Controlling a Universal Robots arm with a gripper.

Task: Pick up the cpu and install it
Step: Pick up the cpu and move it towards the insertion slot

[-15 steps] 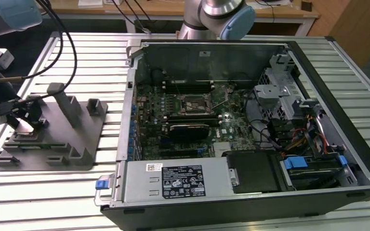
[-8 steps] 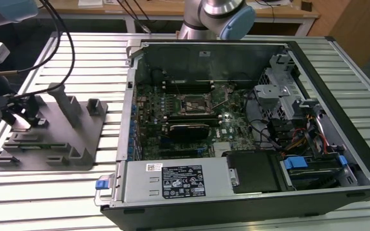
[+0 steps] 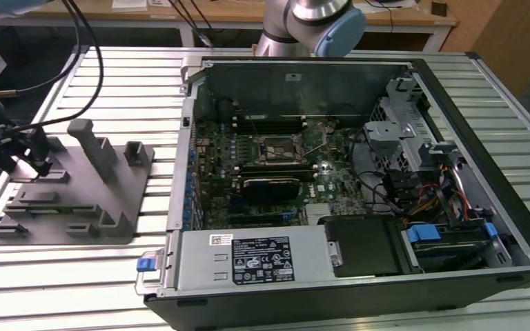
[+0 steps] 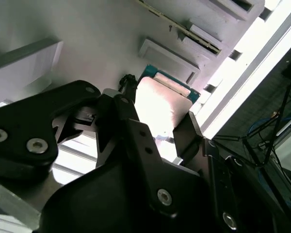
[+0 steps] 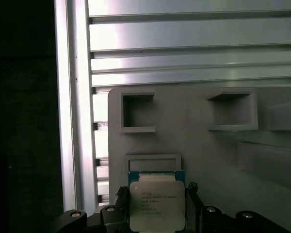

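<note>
The cpu (image 5: pixel 156 206), a small square chip with a silvery top and a green rim, is held above the grey fixture (image 5: pixel 208 160) near a raised rectangular frame. In the second wrist view the cpu (image 4: pixel 162 104) shines bright between two black fingers (image 4: pixel 190 127). My gripper (image 5: pixel 156 193) straddles it, with a finger pressed against each of two opposite edges. In the exterior view the gripper (image 3: pixel 27 164) is low over the grey fixture (image 3: pixel 72 200) at the exterior view's left. The black square socket (image 3: pixel 275 148) sits on the motherboard inside the open computer case.
The open computer case (image 3: pixel 513 227) takes up the middle and the exterior view's right, with a power supply (image 3: pixel 256 258), drive bays and cables. Upright posts (image 3: pixel 85 145) rise from the fixture. Black cables (image 3: pixel 81 41) hang over the slatted metal table (image 3: pixel 63 289).
</note>
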